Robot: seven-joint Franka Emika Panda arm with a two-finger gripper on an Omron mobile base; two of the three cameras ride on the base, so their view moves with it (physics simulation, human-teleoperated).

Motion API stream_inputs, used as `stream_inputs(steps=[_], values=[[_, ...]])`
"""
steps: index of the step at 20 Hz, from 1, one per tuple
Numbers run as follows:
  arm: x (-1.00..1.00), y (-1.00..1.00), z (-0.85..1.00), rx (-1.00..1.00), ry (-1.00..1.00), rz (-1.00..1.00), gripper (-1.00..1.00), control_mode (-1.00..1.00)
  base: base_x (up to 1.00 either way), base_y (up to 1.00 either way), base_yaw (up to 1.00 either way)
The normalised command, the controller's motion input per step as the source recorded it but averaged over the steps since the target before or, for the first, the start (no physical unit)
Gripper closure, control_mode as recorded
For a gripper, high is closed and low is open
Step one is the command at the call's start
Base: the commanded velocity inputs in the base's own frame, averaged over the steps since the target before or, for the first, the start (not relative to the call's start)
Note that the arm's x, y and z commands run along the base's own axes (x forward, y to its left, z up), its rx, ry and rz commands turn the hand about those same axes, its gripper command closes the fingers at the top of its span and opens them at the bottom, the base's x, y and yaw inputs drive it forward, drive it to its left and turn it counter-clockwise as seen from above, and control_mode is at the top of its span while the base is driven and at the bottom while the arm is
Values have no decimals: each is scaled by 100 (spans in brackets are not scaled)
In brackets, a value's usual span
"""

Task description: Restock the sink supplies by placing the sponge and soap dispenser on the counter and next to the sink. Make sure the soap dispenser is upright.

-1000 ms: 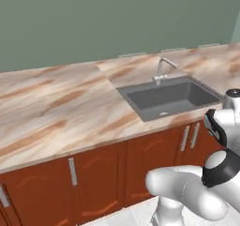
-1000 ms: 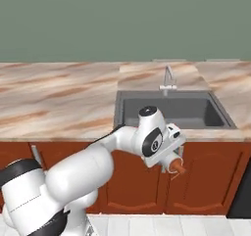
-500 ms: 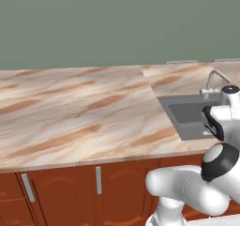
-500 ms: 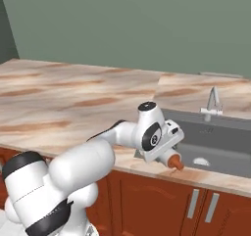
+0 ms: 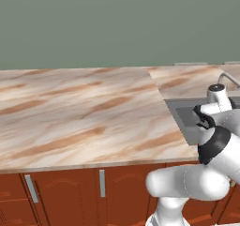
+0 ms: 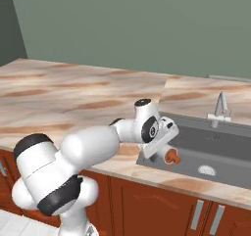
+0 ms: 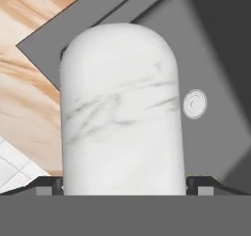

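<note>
Hand view: our fingers (image 7: pixel 122 183) squeeze the white marbled soap bottle (image 7: pixel 122 117) with the orange-red pump (image 6: pixel 172 156) by its smooth, hard, slippery sides, over the grey sink (image 6: pixel 215 149).

Beige bench (image 5: pixel 84 122) with brown marble streaks, reddish-brown cabinets (image 5: pixel 65 192), grey sink (image 6: pixel 215 149), white grey-veined soap dispenser (image 7: pixel 122 112), its pump top (image 6: pixel 171 156) seemingly orange-red.

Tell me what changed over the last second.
The base turned left, so the sink slid toward the right in both base views. The gripper stays shut on the soap dispenser, tilted over the sink's near left corner.
</note>
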Motion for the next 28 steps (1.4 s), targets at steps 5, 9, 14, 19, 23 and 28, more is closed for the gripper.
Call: stream_inputs(steps=[5,9,14,19,23,28], values=[[100,36,6,-18,51,0,100,-100,0,0,0],[92,54,31,-21,38,6,100,-100,0,0,0],[91,34,0,-15,27,4,100,-100,0,0,0],[86,11,-7,-22,32,0,100,-100,0,0,0],[86,28,0,-21,41,0,100,-100,0,0,0],[61,67,-17,-17,19,0,100,-100,0,0,0]])
